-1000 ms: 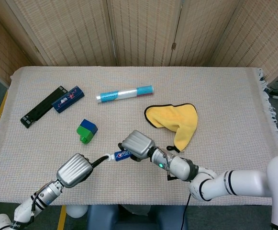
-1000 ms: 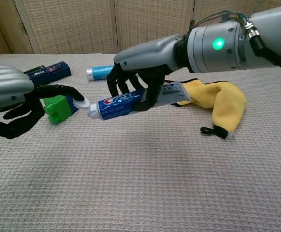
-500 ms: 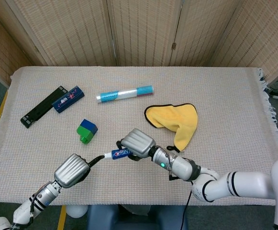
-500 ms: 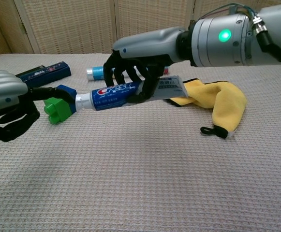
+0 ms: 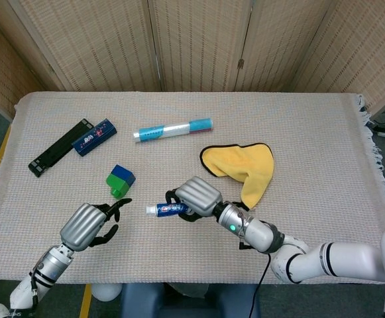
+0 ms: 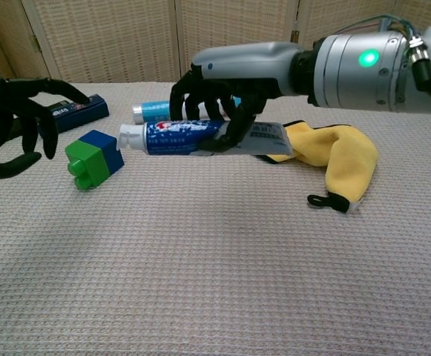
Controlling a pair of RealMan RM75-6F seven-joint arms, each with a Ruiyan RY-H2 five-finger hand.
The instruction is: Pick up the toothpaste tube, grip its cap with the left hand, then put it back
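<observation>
My right hand (image 5: 193, 196) (image 6: 216, 104) grips a blue and white toothpaste tube (image 5: 167, 210) (image 6: 185, 137) and holds it level, a little above the cloth. The tube's white cap (image 5: 151, 211) (image 6: 129, 136) points left and is free. Apart from the cap, to its left, my left hand (image 5: 86, 223) (image 6: 16, 122) hangs with fingers spread and nothing in it.
A green and blue toy block (image 5: 120, 180) (image 6: 93, 158) sits between the two hands, close to the cap. A yellow cloth (image 5: 245, 169) (image 6: 335, 159) lies right of the right hand. Further back are a second tube (image 5: 173, 128), a dark blue box (image 5: 94, 136) and a black bar (image 5: 59, 155).
My left hand has let go of the cap, spread its fingers and drawn back to the left. The right hand has risen slightly and levelled the tube.
</observation>
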